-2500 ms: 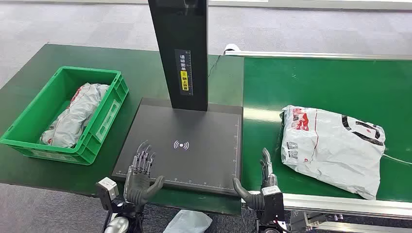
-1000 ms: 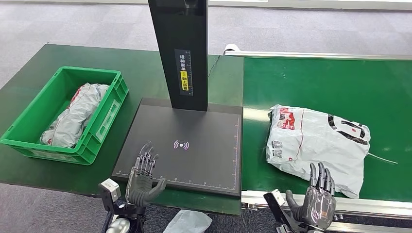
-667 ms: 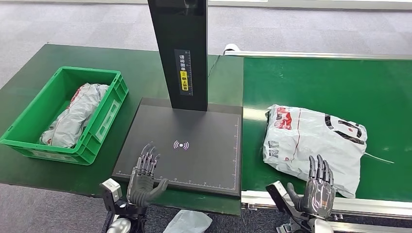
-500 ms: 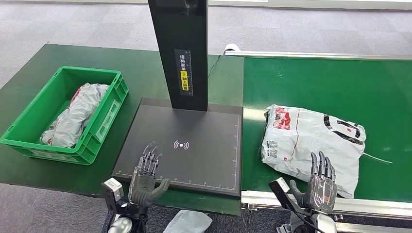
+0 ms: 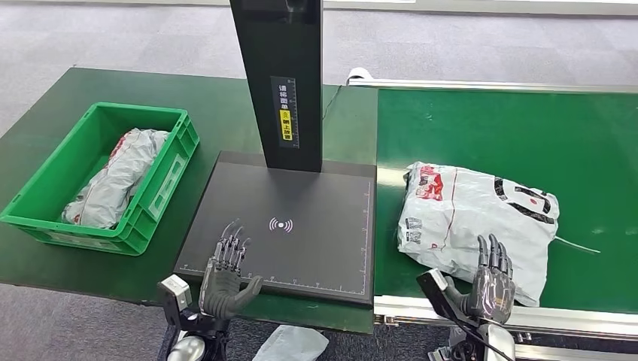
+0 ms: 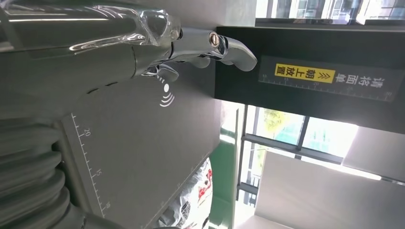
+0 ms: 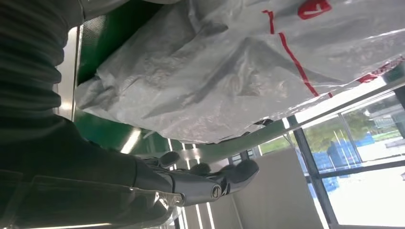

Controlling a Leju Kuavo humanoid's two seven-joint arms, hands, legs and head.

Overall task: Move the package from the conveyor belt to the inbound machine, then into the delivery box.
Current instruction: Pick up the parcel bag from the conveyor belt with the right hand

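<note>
Head view: package (image 5: pixel 478 220) lies on conveyor belt (image 5: pixel 511 128), just ahead of right robot hand (image 5: pixel 493 283), fingers spread, holding nothing. Left robot hand (image 5: pixel 226 274) splayed, empty, at scanner pad (image 5: pixel 301 218) near edge. Green crate (image 5: pixel 45 214) on counter (image 5: pixel 226 113) holds grey bag (image 5: pixel 113 177).

Left wrist view: fingers (image 6: pixel 224 45) apart above pad.

Right wrist view: package (image 7: pixel 239 62) close beside extended fingers (image 7: pixel 224 179); contact unclear.

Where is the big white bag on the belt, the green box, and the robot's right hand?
Bag (image 5: pixel 481 218), head view, on the middle of its plastic top.
Green box (image 5: pixel 171 159), head view, on its right wall.
Right hand (image 5: pixel 491 286), head view, on the back of the hand.
</note>
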